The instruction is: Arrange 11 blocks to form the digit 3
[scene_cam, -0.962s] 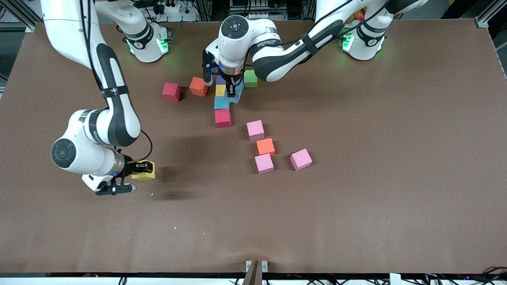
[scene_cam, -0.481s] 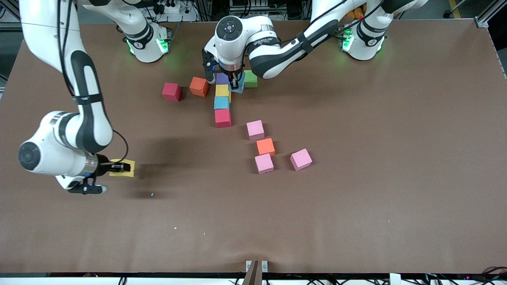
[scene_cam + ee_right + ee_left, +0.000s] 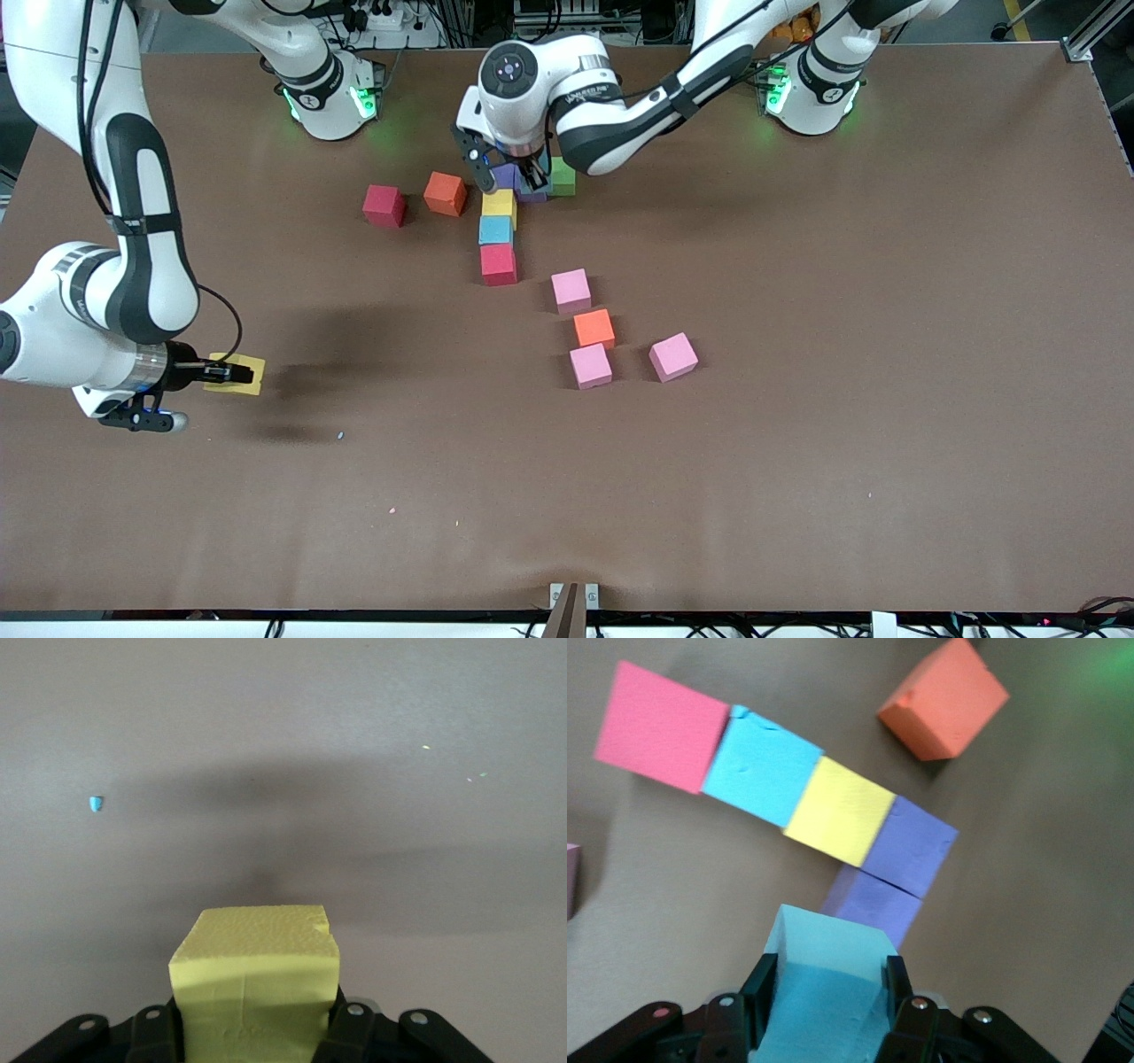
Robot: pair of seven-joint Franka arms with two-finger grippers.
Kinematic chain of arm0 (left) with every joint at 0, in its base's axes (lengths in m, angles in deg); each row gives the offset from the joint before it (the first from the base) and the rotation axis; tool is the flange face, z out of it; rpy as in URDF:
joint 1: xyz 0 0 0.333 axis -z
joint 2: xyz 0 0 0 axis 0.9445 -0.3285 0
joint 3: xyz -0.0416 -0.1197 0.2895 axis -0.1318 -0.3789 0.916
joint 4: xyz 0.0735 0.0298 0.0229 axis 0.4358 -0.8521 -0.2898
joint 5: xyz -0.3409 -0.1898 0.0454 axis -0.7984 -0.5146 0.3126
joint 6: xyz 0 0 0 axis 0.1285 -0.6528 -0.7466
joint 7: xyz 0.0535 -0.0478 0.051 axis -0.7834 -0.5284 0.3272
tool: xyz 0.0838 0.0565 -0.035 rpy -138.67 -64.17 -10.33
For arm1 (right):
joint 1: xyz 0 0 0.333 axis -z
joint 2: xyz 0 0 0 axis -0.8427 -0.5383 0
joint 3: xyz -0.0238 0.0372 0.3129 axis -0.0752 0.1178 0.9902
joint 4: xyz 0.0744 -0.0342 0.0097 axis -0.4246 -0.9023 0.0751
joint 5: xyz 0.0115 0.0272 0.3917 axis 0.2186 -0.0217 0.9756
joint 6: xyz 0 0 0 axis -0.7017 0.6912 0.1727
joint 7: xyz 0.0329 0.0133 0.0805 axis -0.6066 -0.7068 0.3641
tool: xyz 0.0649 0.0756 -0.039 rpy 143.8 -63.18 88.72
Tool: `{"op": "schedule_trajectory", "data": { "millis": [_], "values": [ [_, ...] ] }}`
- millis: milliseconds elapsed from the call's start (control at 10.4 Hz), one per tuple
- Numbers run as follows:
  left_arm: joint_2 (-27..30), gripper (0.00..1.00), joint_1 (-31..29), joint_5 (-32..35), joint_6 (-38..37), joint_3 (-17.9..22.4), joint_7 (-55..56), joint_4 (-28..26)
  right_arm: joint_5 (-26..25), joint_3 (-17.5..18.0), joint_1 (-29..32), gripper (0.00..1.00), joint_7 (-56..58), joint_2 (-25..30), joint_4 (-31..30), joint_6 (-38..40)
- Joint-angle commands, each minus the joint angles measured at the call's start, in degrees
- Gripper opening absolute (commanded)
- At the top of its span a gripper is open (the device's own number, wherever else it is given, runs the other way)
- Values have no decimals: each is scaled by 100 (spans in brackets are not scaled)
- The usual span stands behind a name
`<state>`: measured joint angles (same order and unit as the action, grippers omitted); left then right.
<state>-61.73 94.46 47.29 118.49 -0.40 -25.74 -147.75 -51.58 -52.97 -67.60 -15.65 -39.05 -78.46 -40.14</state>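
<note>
We see a brown surface point(image 3: 797, 461) carrying loose foam blocks. From the front camera, the left claw point(image 3: 524, 174) hangs over the top of a line of blocks near the robots' bases, and its load is mostly hidden by the wrist. The left wrist view fills that in: the claw point(image 3: 824, 979) pinches a light blue block point(image 3: 824, 992) above two purple blocks point(image 3: 890, 873), which join a yellow block point(image 3: 839, 811), a blue block point(image 3: 760, 766) and a red block point(image 3: 660, 726) in a row, with an orange block point(image 3: 943, 698) apart from it. Only the front view shows the green block point(image 3: 561, 175), another red block point(image 3: 384, 205), and the cluster of three pink blocks point(image 3: 571, 291) around a second orange block point(image 3: 594, 328). The right claw point(image 3: 232, 372) is over bare surface at the right arm's end, clamped on a yellow block point(image 3: 248, 376); its wrist view shows that block point(image 3: 257, 988) between the fingers and a tiny blue crumb point(image 3: 96, 803).
</note>
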Motion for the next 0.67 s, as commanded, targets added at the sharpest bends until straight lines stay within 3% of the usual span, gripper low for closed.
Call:
{"op": "schedule_trajectory", "data": {
  "millis": [0,577],
  "values": [
    [-15,0,26,-138,-104,313,-151,85,-59,89,164,22,38,104,-89,53],
    [-603,0,501,-147,-34,946,-870,744,-51,89,367,22,91,183,-80,62]
  ]
}}
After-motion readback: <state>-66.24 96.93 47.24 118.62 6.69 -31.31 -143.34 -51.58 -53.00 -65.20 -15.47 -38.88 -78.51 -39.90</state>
